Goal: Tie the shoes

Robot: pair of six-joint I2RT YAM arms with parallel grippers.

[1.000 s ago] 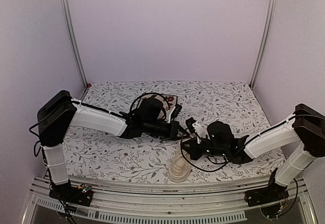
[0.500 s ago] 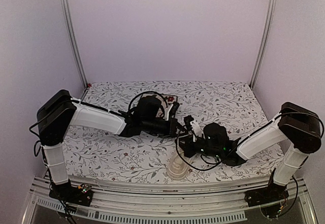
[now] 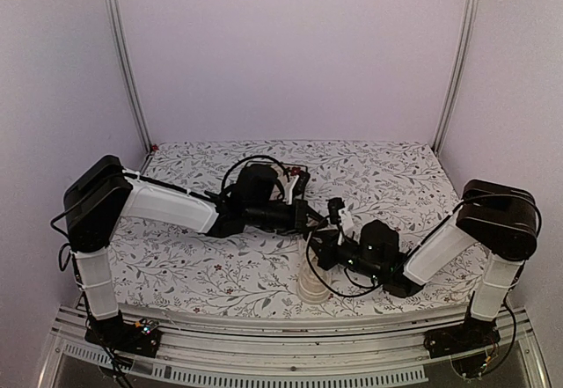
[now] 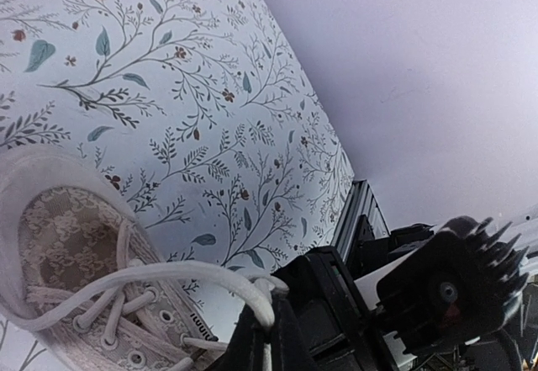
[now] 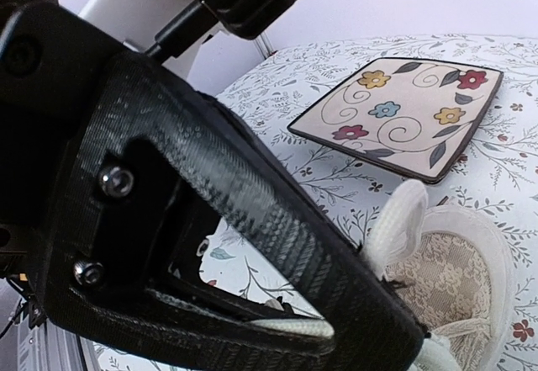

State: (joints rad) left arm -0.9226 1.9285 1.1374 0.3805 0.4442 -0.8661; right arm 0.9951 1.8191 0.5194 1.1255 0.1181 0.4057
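One cream low-top sneaker (image 3: 310, 284) sits at the near edge of the table (image 3: 193, 265), about midway along it, between the two arm bases. The toe shows a lacy patterned upper and is on the side toward the plate. Its cream laces (image 4: 168, 274) are untied and pulled up off the eyelets.

Left hand (image 4: 267, 329): jaws closed tight, pinching one strand of the laces that curves slackly over the sneaker to the fingertips. It hangs just above and beyond the sneaker, with the arm reaching in low from the left edge.

Right hand (image 5: 328, 333): also clamped down, with a strand of lace caught between the black fingers and a loop sticking up past the tips. It is just right of the sneaker, with the arm coming in low from the right edge.

The two hands are close together over the sneaker; can't tell if they touch.

Square floral plate (image 5: 403, 114) with a dark rim lies flat farther back, toward the middle of the table, apart from the sneaker. In the top view it is mostly hidden behind the left arm. The table has a leaf-and-flower print cover, and plain lilac walls stand around it.
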